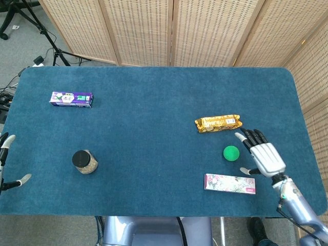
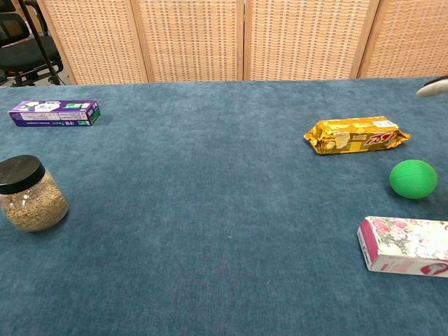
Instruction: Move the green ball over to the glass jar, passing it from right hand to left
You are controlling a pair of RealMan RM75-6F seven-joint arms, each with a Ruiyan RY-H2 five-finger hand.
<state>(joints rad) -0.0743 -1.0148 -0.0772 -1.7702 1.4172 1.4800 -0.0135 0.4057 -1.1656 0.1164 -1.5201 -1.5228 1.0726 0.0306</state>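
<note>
The green ball [image 1: 231, 152] [image 2: 413, 178] lies on the blue table between a gold snack pack and a floral box. My right hand [image 1: 261, 155] hovers just right of the ball, fingers spread and holding nothing; only a fingertip [image 2: 434, 87] shows in the chest view. The glass jar [image 1: 84, 161] [image 2: 28, 193], black-lidded and filled with grain, stands upright at the front left. My left hand [image 1: 6, 165] stays at the table's left edge, fingers apart and empty.
A gold snack pack [image 1: 218, 123] lies behind the ball and a floral box [image 1: 229, 183] in front of it. A purple box [image 1: 71, 99] sits at the far left. Wicker screens stand behind the table [image 1: 154, 133].
</note>
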